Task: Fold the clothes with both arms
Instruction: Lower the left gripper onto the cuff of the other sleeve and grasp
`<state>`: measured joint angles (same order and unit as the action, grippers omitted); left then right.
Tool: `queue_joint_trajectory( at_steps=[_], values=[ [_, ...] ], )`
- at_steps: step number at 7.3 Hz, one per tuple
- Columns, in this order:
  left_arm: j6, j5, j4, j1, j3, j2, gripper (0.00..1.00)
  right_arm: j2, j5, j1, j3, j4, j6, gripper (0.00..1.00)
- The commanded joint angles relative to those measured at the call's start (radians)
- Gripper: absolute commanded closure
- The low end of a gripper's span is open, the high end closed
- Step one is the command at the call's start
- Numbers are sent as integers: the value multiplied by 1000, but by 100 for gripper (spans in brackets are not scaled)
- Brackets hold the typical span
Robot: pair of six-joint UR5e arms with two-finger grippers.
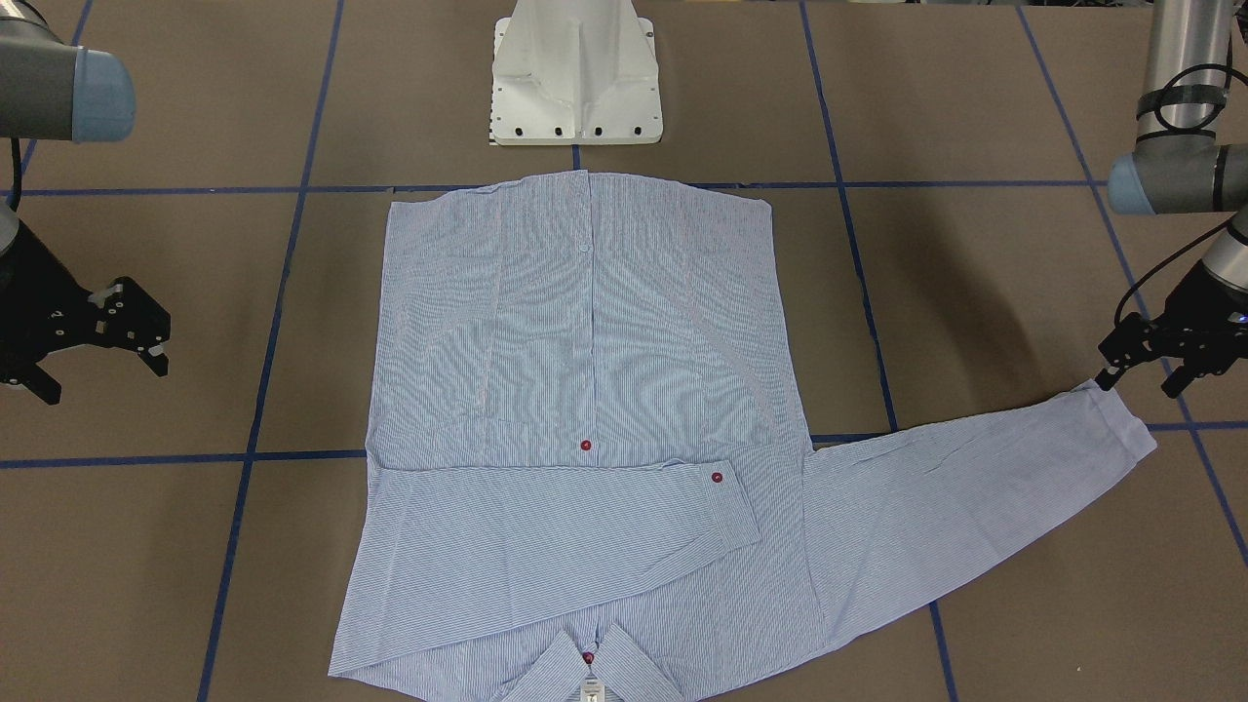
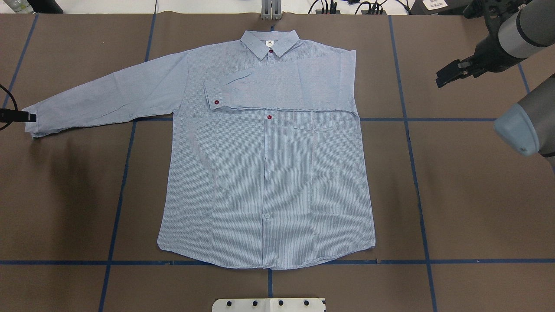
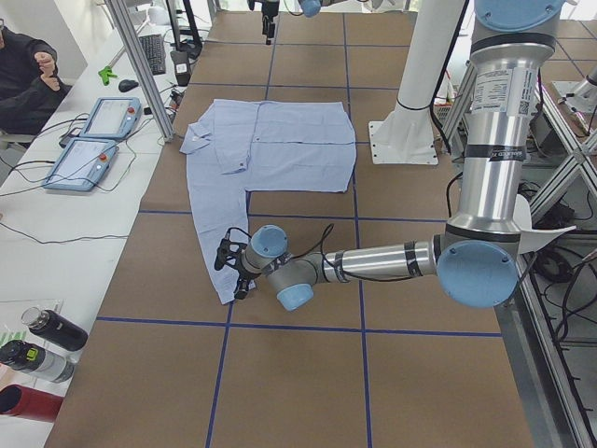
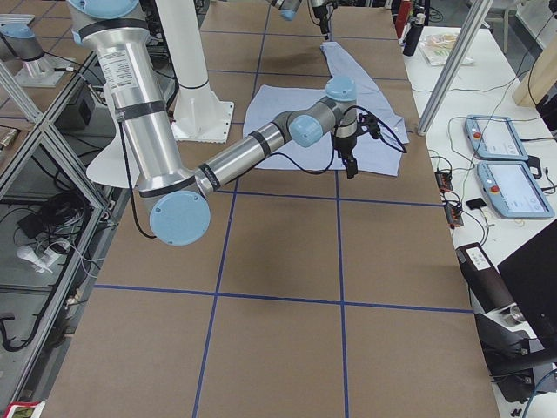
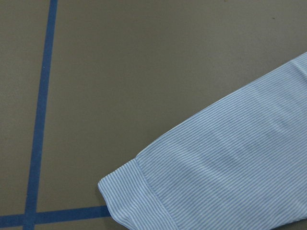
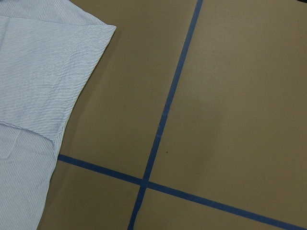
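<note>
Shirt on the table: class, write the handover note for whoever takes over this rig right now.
Left end effector: open, empty, at the cuff of the outstretched sleeve.
Right end effector: open, empty, off to the side of the cloth.
Shirt: flat, buttoned side up, collar away from the robot.
Done: the sleeve on the robot's right lies folded across the shirt.
Left: probably fold the outstretched sleeve in, then the body.

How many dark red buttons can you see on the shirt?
3: the collar button, the cuff button on the folded sleeve, and the placket button just below that sleeve. Others may be hidden under the sleeve.
</note>
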<state>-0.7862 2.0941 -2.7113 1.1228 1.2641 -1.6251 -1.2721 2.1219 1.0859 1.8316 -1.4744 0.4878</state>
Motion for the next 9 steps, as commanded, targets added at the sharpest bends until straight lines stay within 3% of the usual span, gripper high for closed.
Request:
queue_joint_trajectory(
  at_steps=[1,5,9],
  values=[
    [-5,-15,-17,-32,-23,-7,0,0,0,-1,0,0,2,0],
    [-5,-29,-18,-66,-40,-9,0,2,0,-1,0,0,2,0],
    [-7,-28,-18,-66,-42,-7,34,5,0,-1,0,0,2,0]
  ],
)
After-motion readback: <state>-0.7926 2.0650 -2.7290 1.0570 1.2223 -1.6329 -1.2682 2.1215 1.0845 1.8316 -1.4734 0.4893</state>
